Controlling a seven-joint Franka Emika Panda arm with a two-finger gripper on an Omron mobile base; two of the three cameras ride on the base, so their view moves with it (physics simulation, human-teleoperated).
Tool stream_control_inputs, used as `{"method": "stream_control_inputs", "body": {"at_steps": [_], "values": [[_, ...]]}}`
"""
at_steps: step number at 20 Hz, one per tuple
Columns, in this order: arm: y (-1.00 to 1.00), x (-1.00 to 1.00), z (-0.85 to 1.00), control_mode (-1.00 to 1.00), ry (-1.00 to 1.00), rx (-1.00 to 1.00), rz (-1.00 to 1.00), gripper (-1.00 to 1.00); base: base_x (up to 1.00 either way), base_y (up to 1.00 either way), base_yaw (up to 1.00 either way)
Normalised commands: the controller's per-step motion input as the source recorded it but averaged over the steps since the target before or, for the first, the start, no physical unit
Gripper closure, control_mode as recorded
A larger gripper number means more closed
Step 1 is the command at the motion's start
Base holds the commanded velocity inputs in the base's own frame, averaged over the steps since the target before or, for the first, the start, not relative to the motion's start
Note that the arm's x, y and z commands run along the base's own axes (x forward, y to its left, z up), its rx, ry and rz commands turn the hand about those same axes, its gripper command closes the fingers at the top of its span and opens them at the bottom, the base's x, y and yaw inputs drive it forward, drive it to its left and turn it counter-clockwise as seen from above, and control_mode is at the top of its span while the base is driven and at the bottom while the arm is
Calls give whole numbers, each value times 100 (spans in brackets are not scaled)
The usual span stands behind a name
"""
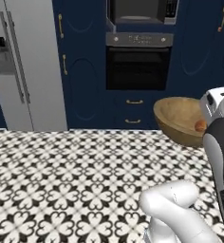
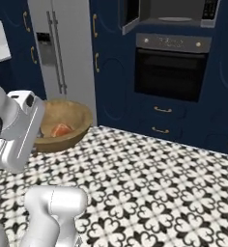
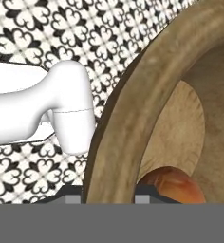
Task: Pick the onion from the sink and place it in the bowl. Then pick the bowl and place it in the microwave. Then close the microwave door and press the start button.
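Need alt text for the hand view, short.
Close-up of the tool straddling the rim of the wooden bowl, one dark tip outside the wall and one inside. The orange-tan onion lies in the bowl by the inner tip, with patterned floor tiles behind.

base views flank arm, share bowl (image 1: pixel 180 118), hand view close on rim

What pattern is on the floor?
Black-and-white floral tile floor, best in the left base view.
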Motion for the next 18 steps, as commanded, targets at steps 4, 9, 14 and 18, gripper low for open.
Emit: {"method": "stream_control_inputs", "body": {"at_steps": [4, 9, 14, 18], "values": [[0, 0, 0, 100, 0, 0, 0, 100, 96, -74, 4], [0, 0, 0, 100, 0, 0, 0, 100, 98, -85, 7], [0, 0, 0, 100, 0, 0, 0, 100, 98, -96, 23], [0, 0, 0, 100, 0, 0, 0, 100, 92, -96, 30]]}}
